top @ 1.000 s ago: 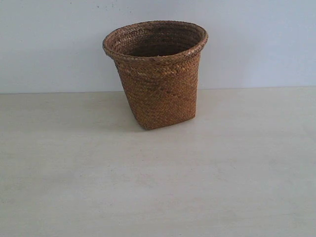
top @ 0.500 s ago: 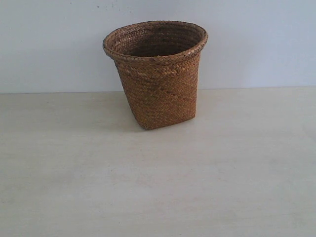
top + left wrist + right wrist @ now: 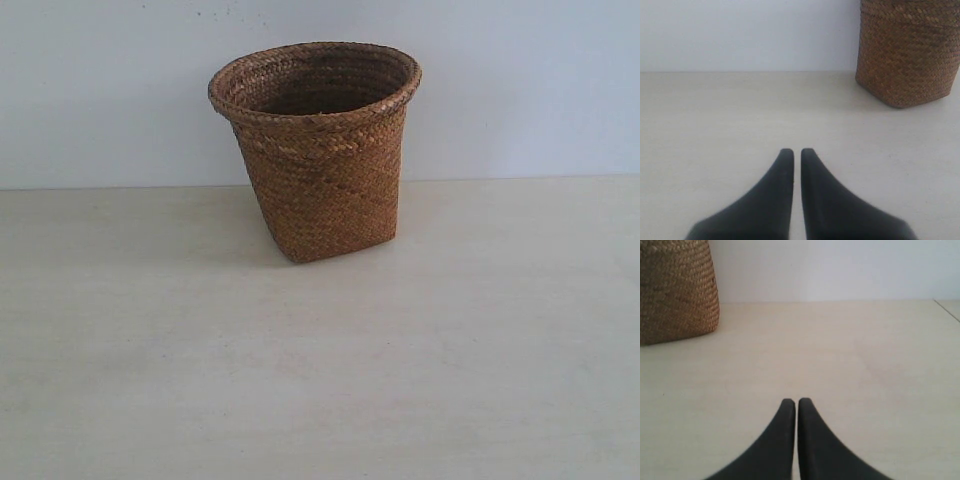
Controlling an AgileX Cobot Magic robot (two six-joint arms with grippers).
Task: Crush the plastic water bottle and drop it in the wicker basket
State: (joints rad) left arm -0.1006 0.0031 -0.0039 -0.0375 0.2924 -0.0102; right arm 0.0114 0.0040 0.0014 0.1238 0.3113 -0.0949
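The brown wicker basket [image 3: 322, 170] stands upright on the pale table near the back wall, its flared braided rim open at the top. Its woven wall also shows in the left wrist view [image 3: 907, 55] and in the right wrist view [image 3: 676, 290]. The plastic water bottle is out of view in every frame. My left gripper [image 3: 797, 151] is shut with nothing between its black fingers, high over bare table and well short of the basket. My right gripper [image 3: 793, 401] is shut and empty too, likewise apart from the basket. Neither arm shows in the exterior view.
The pale table [image 3: 320, 380] stretches wide in front of the basket. A plain light wall [image 3: 110, 90] rises behind it. In the right wrist view a table edge [image 3: 947, 308] shows off to one side.
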